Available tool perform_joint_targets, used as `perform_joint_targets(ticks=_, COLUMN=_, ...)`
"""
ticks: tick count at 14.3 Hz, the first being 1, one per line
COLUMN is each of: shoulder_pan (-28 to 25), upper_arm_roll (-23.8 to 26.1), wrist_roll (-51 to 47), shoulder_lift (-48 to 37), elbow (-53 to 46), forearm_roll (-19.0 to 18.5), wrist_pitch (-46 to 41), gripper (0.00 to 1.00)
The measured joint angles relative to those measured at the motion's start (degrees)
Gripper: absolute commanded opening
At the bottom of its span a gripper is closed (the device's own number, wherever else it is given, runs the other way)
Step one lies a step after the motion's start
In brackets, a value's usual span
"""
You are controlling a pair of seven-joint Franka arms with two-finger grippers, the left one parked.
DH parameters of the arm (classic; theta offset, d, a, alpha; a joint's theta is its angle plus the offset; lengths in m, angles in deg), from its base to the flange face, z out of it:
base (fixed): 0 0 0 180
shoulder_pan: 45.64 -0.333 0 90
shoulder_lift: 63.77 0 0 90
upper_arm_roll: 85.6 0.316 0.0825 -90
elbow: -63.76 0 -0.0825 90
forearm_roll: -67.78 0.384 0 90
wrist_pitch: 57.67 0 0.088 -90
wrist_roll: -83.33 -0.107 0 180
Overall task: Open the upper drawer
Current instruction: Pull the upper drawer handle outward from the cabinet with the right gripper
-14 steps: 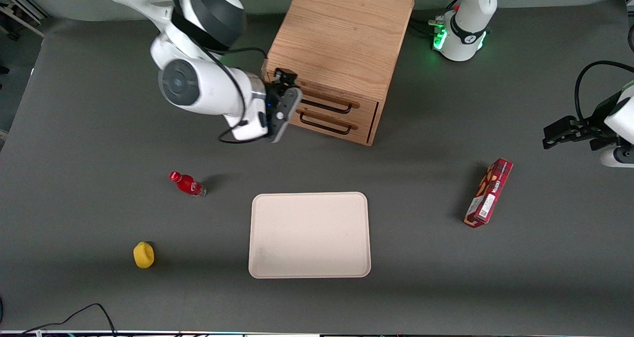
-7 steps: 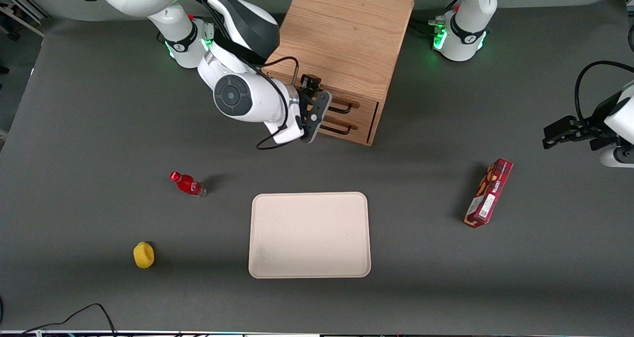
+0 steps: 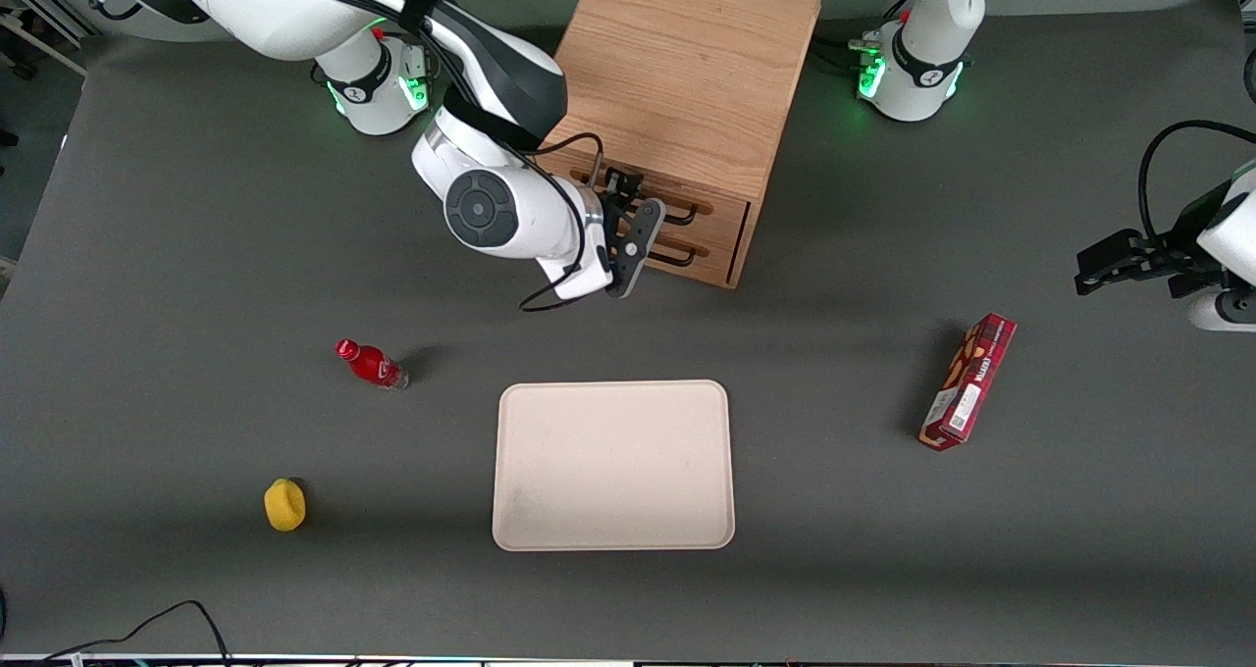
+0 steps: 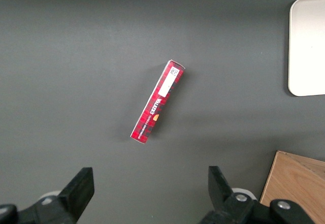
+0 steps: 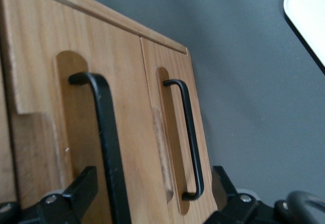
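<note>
The oak cabinet stands at the table's back, its two drawers facing the front camera, both shut. The upper drawer has a wood strip and a thin black wire handle. The bottom drawer lies beneath it with a like handle. My right gripper hangs just in front of the drawer fronts at the height of the two handles. In the right wrist view the gripper is open, one fingertip on each side of both handles, holding nothing.
A cream tray lies nearer the front camera than the cabinet. A red bottle and a yellow object lie toward the working arm's end. A red box lies toward the parked arm's end and shows in the left wrist view.
My right gripper has moved along the cabinet's front from its corner to a spot before the drawer handles. The drawers have not moved.
</note>
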Motion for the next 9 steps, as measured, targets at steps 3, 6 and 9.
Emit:
perform_joint_targets(ticks=3, shoulder_pan=-0.24, upper_arm_roll=1.07, wrist_roll=-1.31, shoulder_lift=1.82, elbow=-0.07, forearm_roll=-3.50, wrist_pitch=1.39, gripper=1.00)
perform_joint_targets(ticks=6, shoulder_pan=-0.18, upper_arm_roll=1.11, wrist_roll=-1.38, shoulder_lift=3.07, elbow=-1.39, forearm_roll=-3.86, wrist_pitch=1.76, gripper=1.00)
perform_joint_targets(ticks=9, shoulder_pan=0.36, upper_arm_roll=0.53, wrist_roll=-1.44, shoulder_lift=4.58, elbow=-5.30, forearm_roll=-5.67, wrist_pitch=1.84, gripper=1.00)
